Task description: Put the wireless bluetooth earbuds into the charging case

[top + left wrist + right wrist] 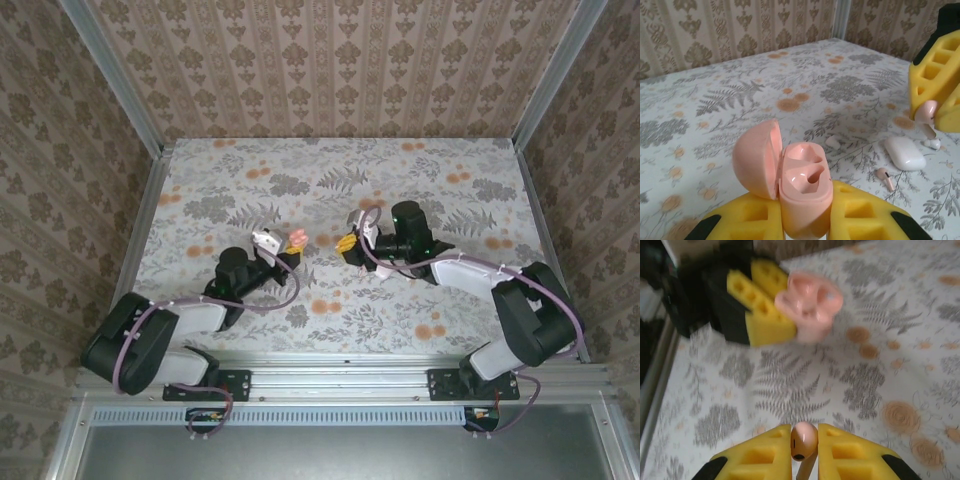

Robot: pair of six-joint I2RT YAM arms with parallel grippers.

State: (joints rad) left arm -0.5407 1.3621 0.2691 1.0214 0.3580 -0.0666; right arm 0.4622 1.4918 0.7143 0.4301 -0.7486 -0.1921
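My left gripper (805,217) is shut on a pink charging case (806,186), held upright. Its lid (757,157) is swung open to the left and both wells are empty. My right gripper (804,447) is shut on a pink earbud (804,439), stem pointing down. This gripper (929,119) hangs near the middle with that earbud (925,113) well above the table. A second pink earbud (885,178) lies on the floral table. From above, the left gripper (291,247) and right gripper (349,244) face each other, a short gap apart.
A closed glossy white case (904,153) lies on the table under the right gripper, with a small whitish piece (832,141) to its left. The held pink case (810,300) faces my right wrist. Patterned walls and metal rails (140,110) enclose the table.
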